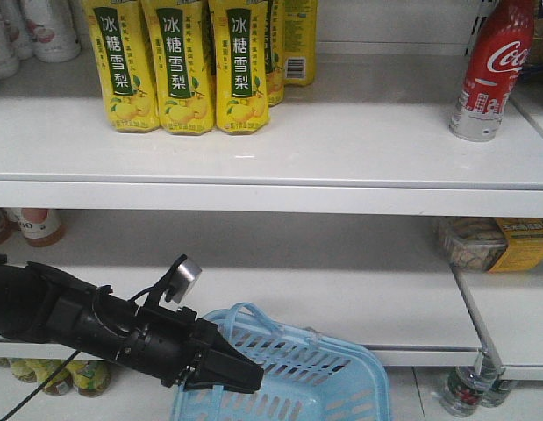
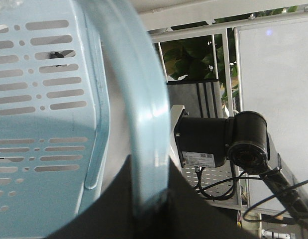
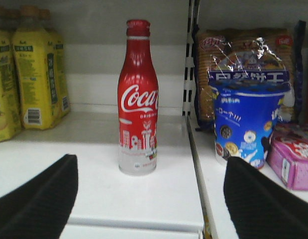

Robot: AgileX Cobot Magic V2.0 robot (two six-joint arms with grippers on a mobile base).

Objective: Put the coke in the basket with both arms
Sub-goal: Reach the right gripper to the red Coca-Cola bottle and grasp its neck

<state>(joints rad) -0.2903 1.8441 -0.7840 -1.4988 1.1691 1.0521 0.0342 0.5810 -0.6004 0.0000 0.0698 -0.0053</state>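
Left claw [image 1: 245, 375]: closed narrow on a loop handle [image 2: 144, 109] of the basket [image 1: 315, 377]. The left wrist view shows the pale blue handle running down between the black fingers [image 2: 193, 219], with the slotted basket wall just to its left. The left arm [image 1: 87, 324] enters from the lower left edge of the front view, and the basket hangs low in front of the lower shelf [image 1: 341, 298]. The inside of the basket is only partly in view, and nothing shows in that part. Right claw [image 3: 151, 162]: spread wide, holding nothing. Its two black fingers [image 3: 39, 199] appear at the bottom corners of the right wrist view. The coke [image 3: 138, 99] stands upright on the white upper shelf [image 3: 94, 199], ahead of the wide claw and in line with its gap, apart from both fingers. Its red cap is on and its silver base is flat on the shelf. In the front view it stands at the right end of the upper shelf, well above the basket. A group of yellow bottles [image 1: 179, 66] stands on the same shelf to the left, well apart from the coke. On the adjoining shelf section to the right are a blue cup [image 3: 243, 124], a biscuit pack [image 3: 243, 52] behind it and a pink packet [image 3: 293, 162] just beside it.
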